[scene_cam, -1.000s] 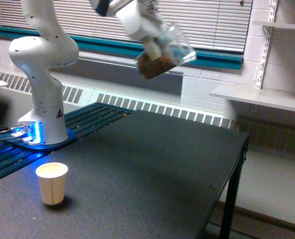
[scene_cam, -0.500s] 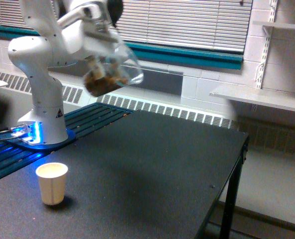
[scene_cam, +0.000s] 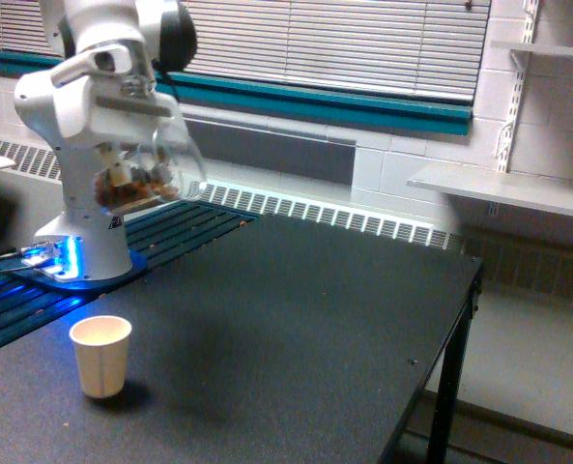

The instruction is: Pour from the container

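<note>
Carrying the container toward the paper cup, not yet pouring.

Pinching the container in the pincer, fingers partly hidden by blur and clear plastic, so grip judged from how the jar hangs. Held tilted in the air, mouth toward the exterior view's right, brown pieces heaped low on the left; well above the table and above, slightly right of, the paper cup. Best done by bringing the mouth directly over the cup's opening and lower before tipping further, then tipping slowly, since loose pieces may slide out in a rush and bounce off the narrow rim. Compared with a second ago: then high near the blinds, right of centre; half a second ago, midway; now far left, lower, in front of the arm's white base. Cup unmoved.
</note>
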`<action>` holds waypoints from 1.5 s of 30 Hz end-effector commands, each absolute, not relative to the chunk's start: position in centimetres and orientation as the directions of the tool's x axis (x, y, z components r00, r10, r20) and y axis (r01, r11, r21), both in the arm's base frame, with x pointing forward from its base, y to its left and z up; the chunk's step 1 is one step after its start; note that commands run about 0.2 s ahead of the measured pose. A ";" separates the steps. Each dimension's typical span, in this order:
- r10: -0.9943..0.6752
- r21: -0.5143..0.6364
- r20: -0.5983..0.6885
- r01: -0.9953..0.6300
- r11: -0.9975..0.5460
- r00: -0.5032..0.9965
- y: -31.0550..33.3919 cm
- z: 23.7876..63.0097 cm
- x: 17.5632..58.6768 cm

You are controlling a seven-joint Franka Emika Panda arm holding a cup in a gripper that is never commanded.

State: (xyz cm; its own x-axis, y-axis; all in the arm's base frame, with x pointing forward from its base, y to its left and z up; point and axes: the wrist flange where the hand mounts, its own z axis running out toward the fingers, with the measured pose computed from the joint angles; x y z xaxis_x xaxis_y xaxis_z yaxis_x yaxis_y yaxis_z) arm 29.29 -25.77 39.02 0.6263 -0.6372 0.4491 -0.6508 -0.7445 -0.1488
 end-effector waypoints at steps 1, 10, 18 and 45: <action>-0.615 -0.110 0.458 -0.646 -0.756 0.642 -26.6 38.3 26.9; -0.629 -0.083 0.445 -0.670 -0.737 0.637 -27.2 37.0 24.4; -0.619 -0.046 0.436 -0.671 -0.740 0.653 -27.4 36.1 23.3; -0.599 0.049 0.386 -0.664 -0.746 0.701 -27.6 32.9 20.3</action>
